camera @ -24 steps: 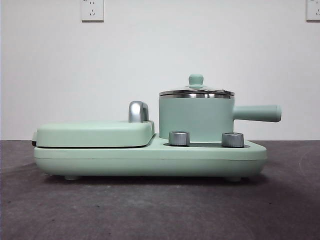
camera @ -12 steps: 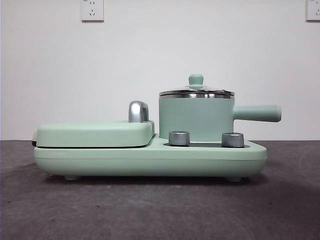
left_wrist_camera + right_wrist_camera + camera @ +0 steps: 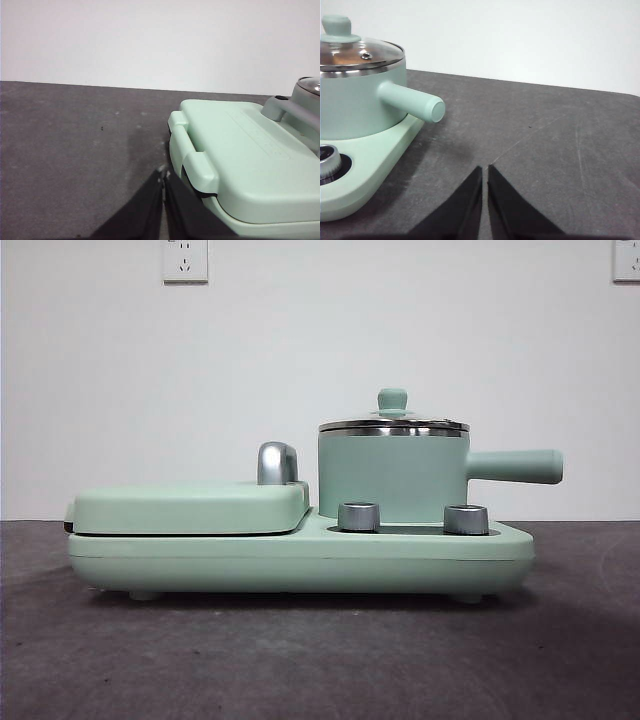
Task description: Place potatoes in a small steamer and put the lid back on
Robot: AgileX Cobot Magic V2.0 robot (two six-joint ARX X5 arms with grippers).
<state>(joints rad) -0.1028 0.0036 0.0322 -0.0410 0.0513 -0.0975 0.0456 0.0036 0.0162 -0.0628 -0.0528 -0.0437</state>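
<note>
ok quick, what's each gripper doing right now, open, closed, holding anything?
Left gripper: closed, holding nothing, low over the table beside the griddle cover.
Right gripper: closed, holding nothing, over the table off to the side of the small steamer.

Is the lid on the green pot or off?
On. The lid sits flat on the green pot, knob up.

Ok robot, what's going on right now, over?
Left hand shut, empty, beside griddle cover. Right hand shut, empty, on the steamer's handle side. Lid on steamer. Something orange-brown shows through the glass. Nothing blocking.
</note>
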